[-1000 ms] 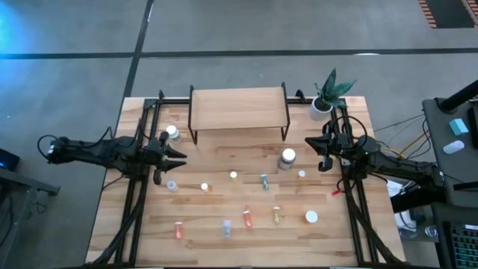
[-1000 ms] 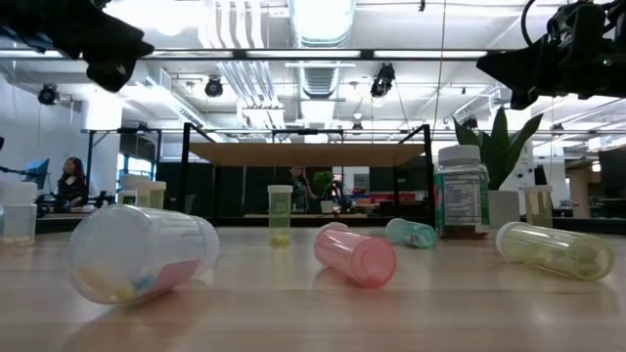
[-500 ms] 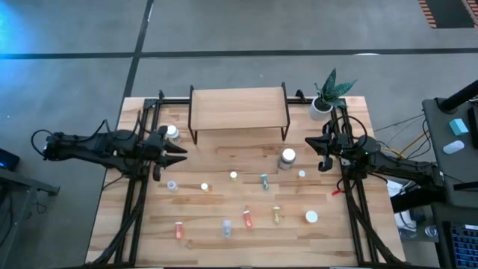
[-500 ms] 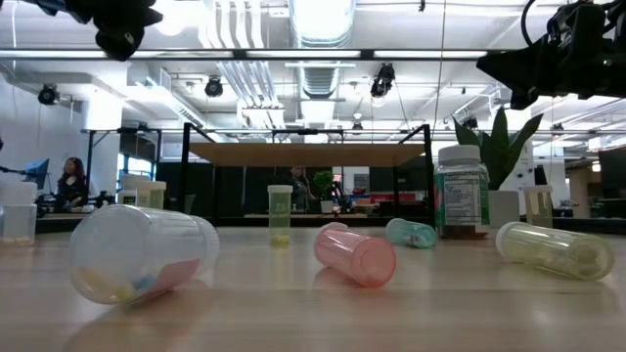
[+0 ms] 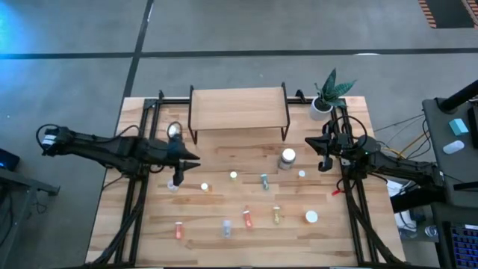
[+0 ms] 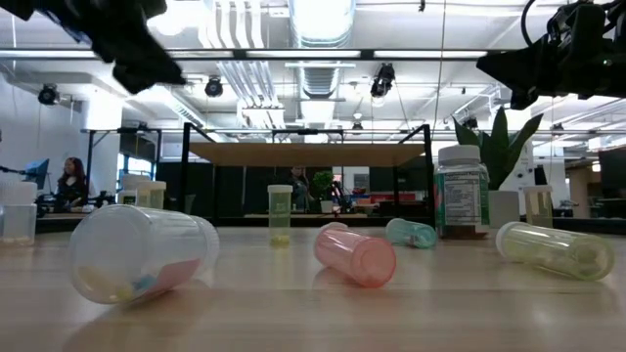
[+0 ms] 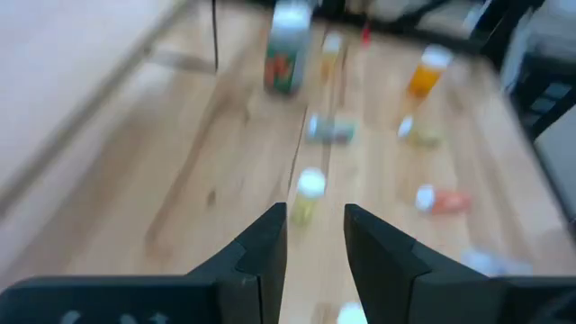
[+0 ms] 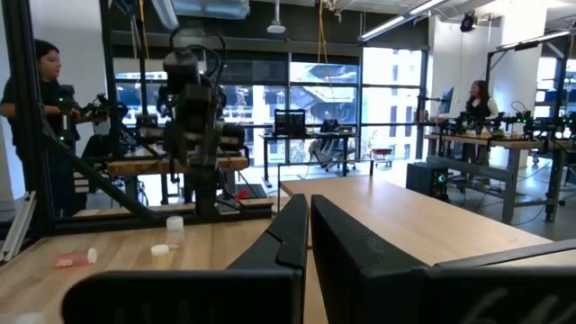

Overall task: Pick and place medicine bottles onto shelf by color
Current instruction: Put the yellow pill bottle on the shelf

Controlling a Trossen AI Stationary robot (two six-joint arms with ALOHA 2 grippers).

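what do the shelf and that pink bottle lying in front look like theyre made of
Shelf: a light wood board, matte with faint grain, on thin black legs that look like painted metal. Pink bottle: probably translucent plastic, since light passes through its glossy, tinted wall; glass can't be ruled out.

Both arms were dark, jointed and slender, with black cables looped along them. The left gripper (image 5: pixel 186 159) ended in two tapered black fingers (image 7: pixel 262 256). The right gripper (image 5: pixel 323 152) had flat, matte black fingers (image 8: pixel 369 256) with straight edges.
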